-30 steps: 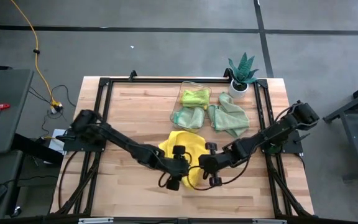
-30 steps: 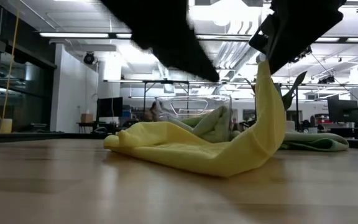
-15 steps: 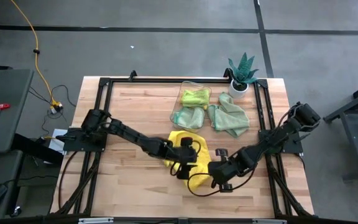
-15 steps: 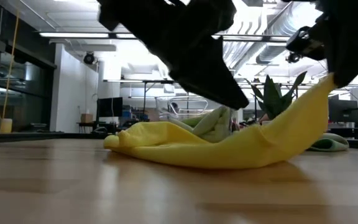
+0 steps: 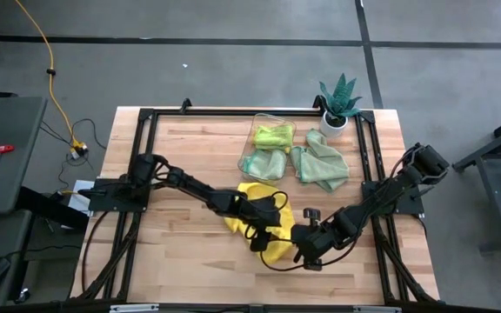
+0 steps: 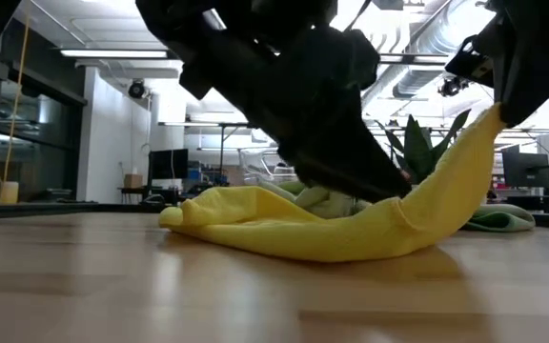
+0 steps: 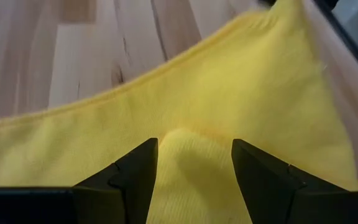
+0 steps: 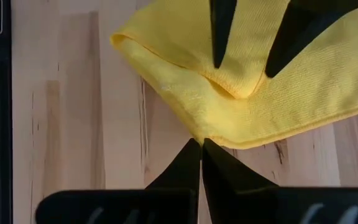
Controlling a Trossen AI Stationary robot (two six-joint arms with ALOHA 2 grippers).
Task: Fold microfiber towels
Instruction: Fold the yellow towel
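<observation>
The yellow microfiber towel [image 5: 263,222] lies crumpled on the wooden table [image 5: 172,156], near the middle and toward the near edge, and the step in hand looks like spreading or drawing out this cloth before a fold. The right gripper [image 5: 307,254] is clenched on the towel's near right corner and holds it lifted off the wood, so that in the low view the cloth rises in a taut strip from the table up to that gripper. The left gripper [image 7: 194,171] hangs with its fingers [image 7: 132,174] spread apart over a raised ridge in the middle of the towel, straddling the fabric without pinching it. Farther back stand a clear plastic bin [image 5: 268,148] holding a lime green towel [image 5: 272,136] and a pale mint green towel [image 5: 263,163]; another green towel [image 5: 322,165] lies just right of the bin, and a potted plant [image 5: 337,104] sits at the far right corner. The next move probably calls for the left gripper to close on an edge or corner, so both arms can pull the cloth flat; catching a doubled layer instead would leave it bunched.
</observation>
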